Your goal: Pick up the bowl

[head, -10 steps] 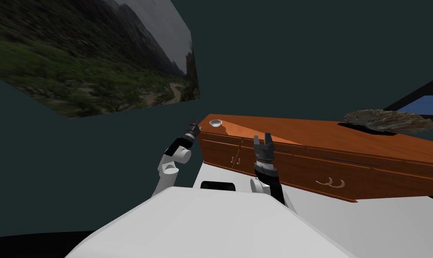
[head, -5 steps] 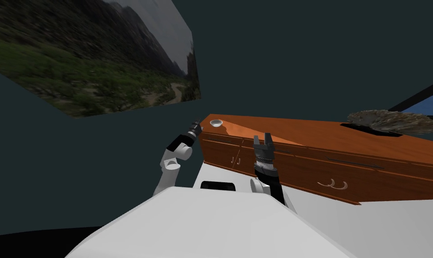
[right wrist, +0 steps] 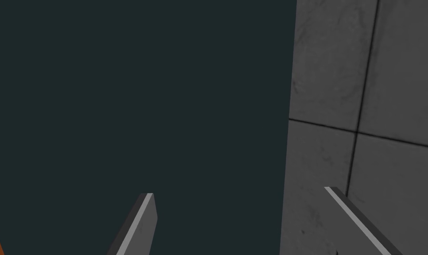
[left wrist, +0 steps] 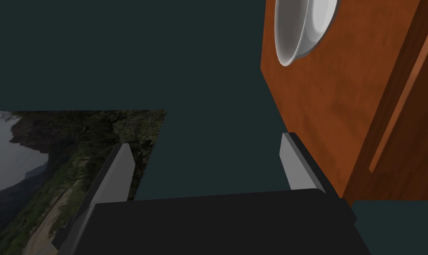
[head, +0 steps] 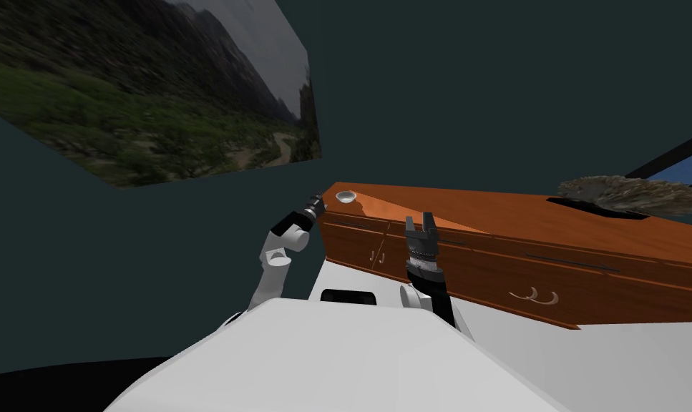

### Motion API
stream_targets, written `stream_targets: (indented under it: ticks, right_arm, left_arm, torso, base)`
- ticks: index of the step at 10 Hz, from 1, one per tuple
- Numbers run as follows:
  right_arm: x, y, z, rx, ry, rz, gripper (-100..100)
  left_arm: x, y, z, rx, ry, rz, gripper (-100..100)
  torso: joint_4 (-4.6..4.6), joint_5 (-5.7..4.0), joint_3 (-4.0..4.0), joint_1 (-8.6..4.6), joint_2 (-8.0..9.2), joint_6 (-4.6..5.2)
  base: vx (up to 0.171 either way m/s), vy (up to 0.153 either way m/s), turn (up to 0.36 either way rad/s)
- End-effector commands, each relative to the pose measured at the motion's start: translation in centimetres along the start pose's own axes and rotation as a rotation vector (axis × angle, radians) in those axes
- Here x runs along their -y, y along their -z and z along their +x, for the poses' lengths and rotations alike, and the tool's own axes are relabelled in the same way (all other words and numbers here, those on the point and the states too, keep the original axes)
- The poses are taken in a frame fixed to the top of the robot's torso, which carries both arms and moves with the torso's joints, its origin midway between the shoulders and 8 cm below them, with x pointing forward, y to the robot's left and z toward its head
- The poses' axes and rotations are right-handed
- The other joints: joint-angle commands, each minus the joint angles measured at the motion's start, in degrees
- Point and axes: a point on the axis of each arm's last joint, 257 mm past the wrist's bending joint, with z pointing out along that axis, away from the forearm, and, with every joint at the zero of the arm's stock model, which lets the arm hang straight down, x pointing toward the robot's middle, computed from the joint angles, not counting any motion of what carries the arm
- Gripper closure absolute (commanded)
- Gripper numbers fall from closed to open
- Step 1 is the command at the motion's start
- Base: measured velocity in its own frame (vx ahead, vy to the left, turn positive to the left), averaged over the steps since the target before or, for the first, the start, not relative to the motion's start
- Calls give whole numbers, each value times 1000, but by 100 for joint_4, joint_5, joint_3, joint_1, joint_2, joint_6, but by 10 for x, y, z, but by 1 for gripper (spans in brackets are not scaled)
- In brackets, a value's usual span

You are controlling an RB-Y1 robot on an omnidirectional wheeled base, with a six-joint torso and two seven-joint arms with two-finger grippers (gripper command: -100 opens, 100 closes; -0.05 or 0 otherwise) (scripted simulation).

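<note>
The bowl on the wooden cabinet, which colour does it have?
The bowl is plain white, shaded light grey inside. The left wrist view shows it best.

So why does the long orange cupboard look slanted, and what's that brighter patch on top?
Head view: the slant comes from the viewing angle, not the long orange wooden cupboard; the lighter patch beside the small white round bowl is light on its top. Left wrist view: the bowl looks sideways because that camera is turned; its inside is greyer, its outer wall shines.

Home room, wooden sideboard (head: pixel 494 214) with drawers, landscape picture (head: pixel 144 93), dark teal wall (head: pixel 494 93)
</note>
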Motion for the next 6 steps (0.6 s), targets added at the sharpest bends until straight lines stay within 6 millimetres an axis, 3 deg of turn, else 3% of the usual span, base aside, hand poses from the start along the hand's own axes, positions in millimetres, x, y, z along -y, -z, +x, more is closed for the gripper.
stream_targets:
  ticks: [1,6]
  right_arm:
    - [0,0,0,0,0,0,0]
    - [0,0,0,0,0,0,0]
  left_arm:
    - [0,-9,5,-14,6,-27,-100]
    - [-17,-15,9,-23,9,-123,-100]
  torso:
    - [0,0,0,0,0,0]
    - [-2,0,-4,1,-7,0]
  base:
    - [11,2,3]
    - [16,5,-5]
